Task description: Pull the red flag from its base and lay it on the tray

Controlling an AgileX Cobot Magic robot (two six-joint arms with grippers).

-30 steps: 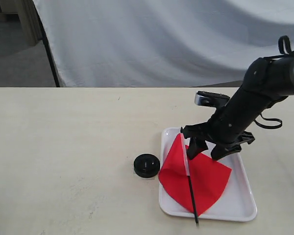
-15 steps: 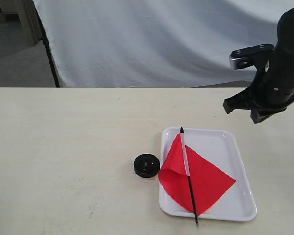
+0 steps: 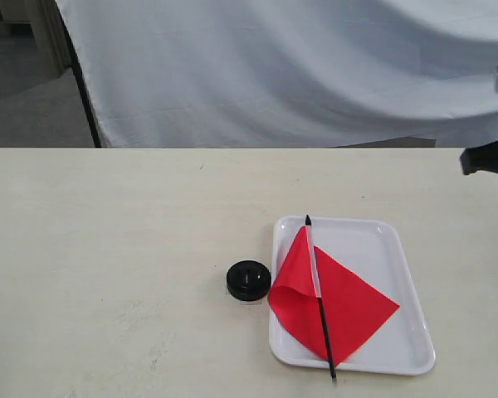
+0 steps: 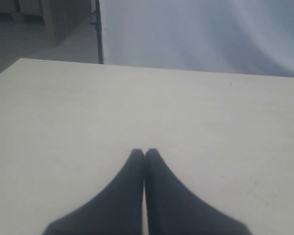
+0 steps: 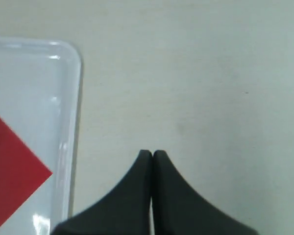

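Observation:
The red flag [image 3: 340, 303] lies flat on the white tray [image 3: 382, 240], its black pole [image 3: 319, 298] running from the tray's far rim past its near rim. A corner of the red cloth [image 5: 14, 166] and the tray rim [image 5: 73, 122] also show in the right wrist view. The round black base [image 3: 249, 280] stands on the table just left of the tray, with nothing in its hole. My right gripper [image 5: 153, 153] is shut and empty over bare table beside the tray; only a bit of that arm [image 3: 491, 157] shows at the exterior view's right edge. My left gripper [image 4: 145, 151] is shut and empty over bare table.
A pale wooden table [image 3: 108, 249] carries everything. A white cloth backdrop [image 3: 274, 66] hangs behind its far edge, with a dark stand post [image 3: 83, 91] at the backdrop's left side.
My right arm has lifted off the tray and swung away to the right edge of the exterior view. The flag stays lying on the tray; its cloth has settled flatter.

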